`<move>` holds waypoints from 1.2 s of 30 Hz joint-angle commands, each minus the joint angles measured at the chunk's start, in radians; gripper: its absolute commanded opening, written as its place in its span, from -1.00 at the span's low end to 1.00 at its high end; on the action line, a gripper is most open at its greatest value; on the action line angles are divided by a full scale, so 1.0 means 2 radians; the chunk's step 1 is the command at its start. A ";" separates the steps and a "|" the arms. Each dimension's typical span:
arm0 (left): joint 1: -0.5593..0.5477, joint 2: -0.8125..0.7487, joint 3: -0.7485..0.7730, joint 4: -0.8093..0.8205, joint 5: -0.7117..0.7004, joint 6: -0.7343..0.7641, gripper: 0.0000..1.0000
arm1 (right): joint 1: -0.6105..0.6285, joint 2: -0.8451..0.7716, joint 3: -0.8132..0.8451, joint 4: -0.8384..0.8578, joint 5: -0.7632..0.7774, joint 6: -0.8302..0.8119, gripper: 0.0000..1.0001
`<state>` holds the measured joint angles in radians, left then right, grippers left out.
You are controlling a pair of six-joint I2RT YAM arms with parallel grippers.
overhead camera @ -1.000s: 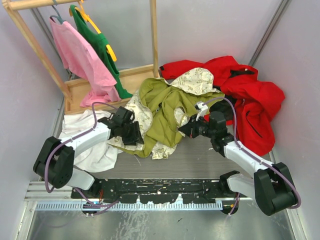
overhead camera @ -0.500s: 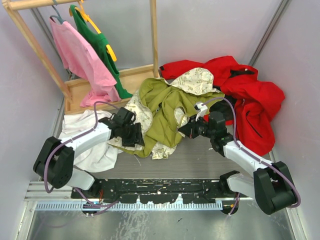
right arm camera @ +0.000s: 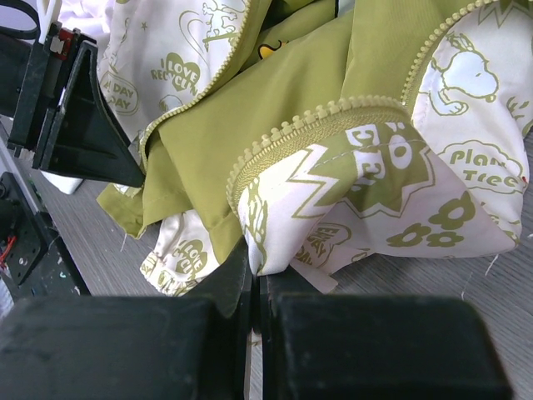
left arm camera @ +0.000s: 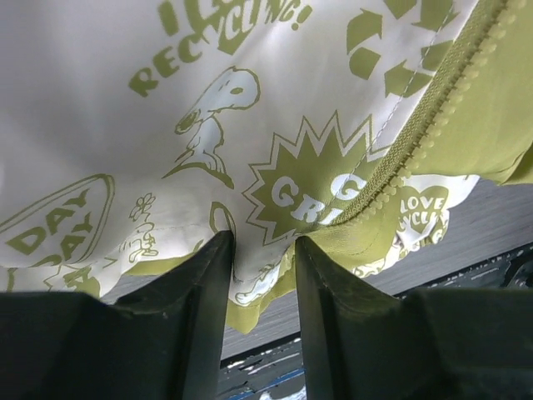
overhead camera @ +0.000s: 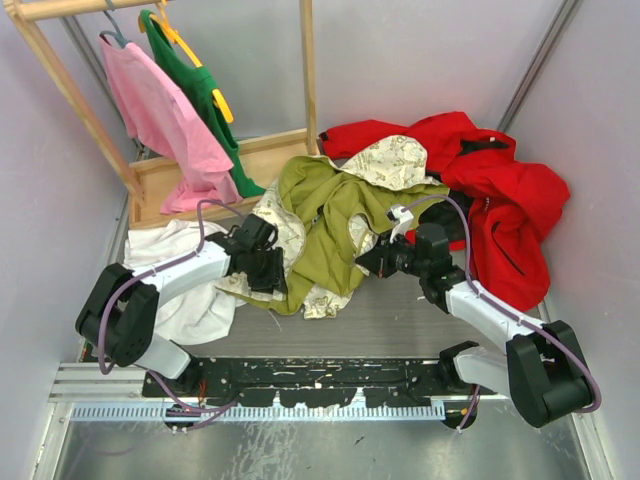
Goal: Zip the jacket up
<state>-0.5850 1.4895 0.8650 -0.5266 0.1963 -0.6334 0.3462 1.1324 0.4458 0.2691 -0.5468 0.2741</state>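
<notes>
Olive-and-cream printed hooded jacket [overhead camera: 320, 200]: left gripper [left arm camera: 265, 247] is closing again on its left hem; right gripper [right arm camera: 254, 268] stays clamped on the right; zipper [right arm camera: 316, 121] unjoined.

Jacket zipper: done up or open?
Open. On the jacket, two rows of zipper teeth run apart, unjoined, with printed cream lining showing beside them.

Soft, even light comes down from overhead, leaving only faint shadows on the bench [overhead camera: 400, 320] beneath the jacket [overhead camera: 330, 220], and both wrist views show its print sharp and bright while the left claw [left arm camera: 264, 250] and right claw [right arm camera: 256, 287] loom dark and soft-edged.
</notes>
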 commanded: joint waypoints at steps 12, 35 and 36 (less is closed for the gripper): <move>0.018 -0.021 0.014 0.036 -0.017 -0.004 -0.53 | 0.003 -0.006 0.013 0.020 0.007 -0.007 -0.86; 0.043 -0.049 -0.008 0.043 0.033 -0.005 -0.87 | 0.005 -0.003 0.015 0.018 0.004 -0.008 -0.86; 0.043 -0.052 -0.008 0.042 0.034 -0.004 -0.94 | 0.005 -0.003 0.015 0.018 0.004 -0.008 -0.86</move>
<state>-0.5045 1.4429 0.8536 -0.4667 0.2310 -0.6437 0.3508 1.1324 0.4458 0.2687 -0.5438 0.2710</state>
